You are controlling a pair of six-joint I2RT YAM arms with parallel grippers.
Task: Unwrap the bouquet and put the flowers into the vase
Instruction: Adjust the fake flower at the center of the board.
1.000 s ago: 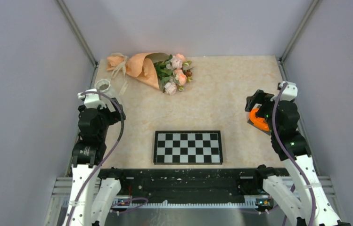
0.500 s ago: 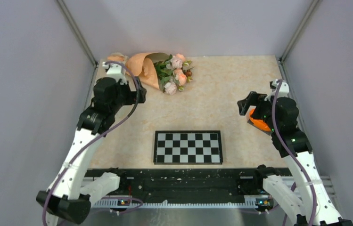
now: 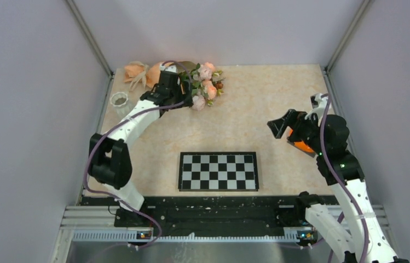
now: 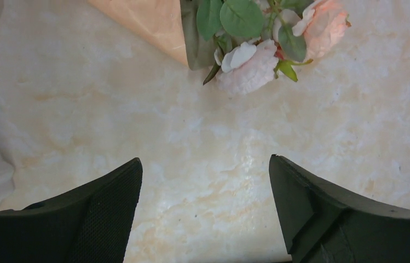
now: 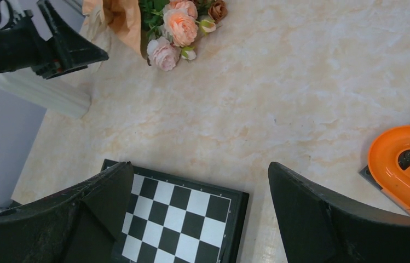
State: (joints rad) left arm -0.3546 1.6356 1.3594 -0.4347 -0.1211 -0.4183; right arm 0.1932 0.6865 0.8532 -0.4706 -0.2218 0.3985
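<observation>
The left gripper hangs low over the marbled table, its black fingers spread wide at the bottom of the wrist view, with only bare surface between them. Just beyond, along the top edge of that view, lies the bouquet, still in its peach paper cone. In the overhead view it lies at the upper left of the tabletop, partly hidden by the outstretched arm. The vase stands near the table's left edge, below the bouquet and apart from it. At right, the right gripper hovers wide open and empty beside an orange toy piece. A checkerboard lies at centre bottom.
</observation>
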